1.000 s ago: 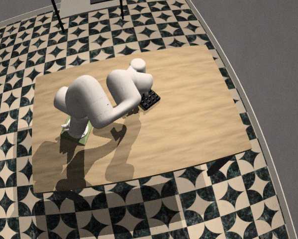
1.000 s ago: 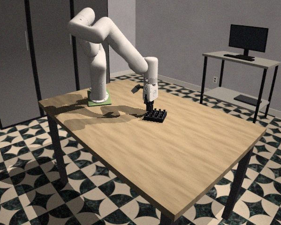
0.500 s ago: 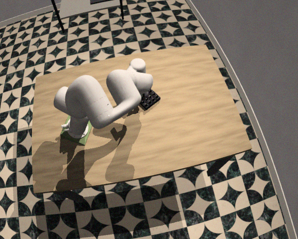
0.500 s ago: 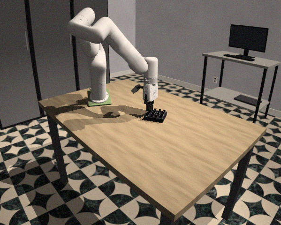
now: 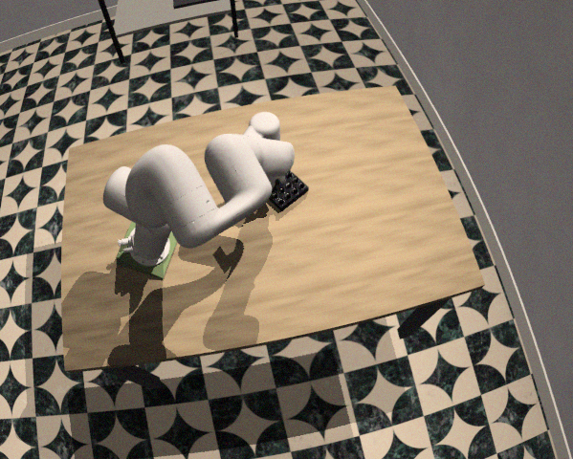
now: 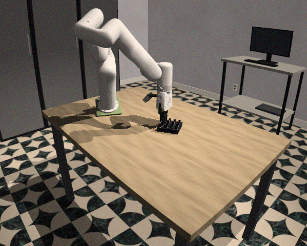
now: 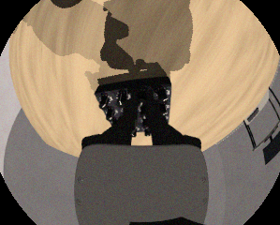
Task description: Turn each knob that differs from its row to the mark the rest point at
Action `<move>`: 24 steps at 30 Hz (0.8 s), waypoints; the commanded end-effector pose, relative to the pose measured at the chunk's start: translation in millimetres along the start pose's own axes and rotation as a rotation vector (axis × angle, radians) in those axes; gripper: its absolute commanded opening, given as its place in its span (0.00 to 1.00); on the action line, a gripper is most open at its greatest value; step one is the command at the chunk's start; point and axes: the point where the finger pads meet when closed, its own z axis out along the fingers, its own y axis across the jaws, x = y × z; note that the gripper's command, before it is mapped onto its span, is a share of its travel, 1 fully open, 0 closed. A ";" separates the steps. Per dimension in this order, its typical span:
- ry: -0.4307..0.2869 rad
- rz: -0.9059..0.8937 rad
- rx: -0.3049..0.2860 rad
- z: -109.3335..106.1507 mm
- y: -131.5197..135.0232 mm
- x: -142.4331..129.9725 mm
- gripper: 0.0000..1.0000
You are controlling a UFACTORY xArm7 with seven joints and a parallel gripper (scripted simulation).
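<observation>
The black knob box [image 5: 295,198] [image 6: 168,130] [image 7: 130,84] stands flat on the table, with rows of small black knobs upright on its top. My gripper [image 6: 163,120] [image 7: 141,97] points straight down over the box, with its fingertips low among the knobs at the side nearer the arm's base in the exterior view. The fingers are close together, shut on a knob that they mostly hide. Other knobs show on both sides of the fingers in the wrist view. The white lines, marks and printed names are too small and dark to read. The socket is not visible.
The wooden table [image 5: 375,222] [image 6: 153,159] carries the arm's green base plate [image 5: 164,271] [image 6: 108,114]. The arm hides part of the box in the top view. A side desk with a monitor [image 6: 271,41] stands off beyond the table.
</observation>
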 end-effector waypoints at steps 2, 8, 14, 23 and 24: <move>-0.002 -0.090 -0.001 -0.8 0.2 -1.2 0.08; -0.002 -0.246 -0.001 -0.8 0.2 -1.2 0.08; -0.002 -0.341 -0.001 -0.8 0.3 -1.2 0.08; -0.002 -0.376 -0.001 -0.8 0.3 -1.2 0.08; -0.002 -0.376 -0.001 -0.8 0.3 -1.2 0.08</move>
